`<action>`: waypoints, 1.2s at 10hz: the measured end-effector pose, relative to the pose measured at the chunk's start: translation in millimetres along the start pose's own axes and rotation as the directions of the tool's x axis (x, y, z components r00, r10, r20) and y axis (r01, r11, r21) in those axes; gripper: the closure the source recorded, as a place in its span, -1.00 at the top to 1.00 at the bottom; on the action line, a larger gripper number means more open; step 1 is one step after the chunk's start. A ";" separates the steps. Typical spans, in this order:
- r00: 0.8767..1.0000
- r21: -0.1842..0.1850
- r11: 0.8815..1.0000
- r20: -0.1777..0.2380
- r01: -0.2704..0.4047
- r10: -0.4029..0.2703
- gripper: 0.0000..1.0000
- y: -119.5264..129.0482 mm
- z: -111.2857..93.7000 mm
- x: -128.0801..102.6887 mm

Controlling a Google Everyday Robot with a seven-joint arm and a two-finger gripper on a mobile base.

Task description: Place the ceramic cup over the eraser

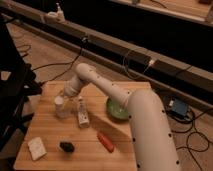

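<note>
The ceramic cup [61, 108] is small and white and stands upright on the left part of the wooden table [120, 150]. My gripper [63, 97] reaches down from the arm's elbow [85, 75] and sits right at the cup's top. The eraser [66, 146] is a small black lump near the table's front edge, well in front of the cup and apart from it.
A white tube-shaped bottle [82, 113] lies just right of the cup. A green bowl [118, 110] sits at the right, partly behind my arm. An orange-red stick [105, 141] lies right of the eraser, and a white block [36, 148] lies left of it. Cables run on the floor behind.
</note>
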 end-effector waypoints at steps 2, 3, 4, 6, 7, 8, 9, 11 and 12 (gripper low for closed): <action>1.000 0.029 1.000 0.014 0.004 -0.004 -1.00 0.3 -35.0 -8.3; 1.000 0.038 0.999 0.017 0.009 -0.010 -1.00 2.4 -55.5 -12.4; 1.000 0.045 0.999 0.015 0.016 -0.017 -1.00 6.1 -78.3 -16.2; 0.999 0.050 0.998 -0.008 0.037 -0.037 -1.00 15.1 -116.7 -22.6; 0.998 0.046 0.998 -0.021 0.053 -0.052 -1.00 21.9 -133.2 -26.7; 0.997 0.045 0.997 -0.027 0.069 -0.068 -1.00 28.3 -147.4 -33.0; 0.996 0.042 0.996 -0.028 0.083 -0.082 -1.00 36.6 -160.2 -38.7; 0.996 0.048 0.995 -0.002 0.091 -0.091 -1.00 53.3 -180.9 -51.8; 0.996 0.049 0.995 0.017 0.088 -0.089 -1.00 63.3 -188.3 -56.3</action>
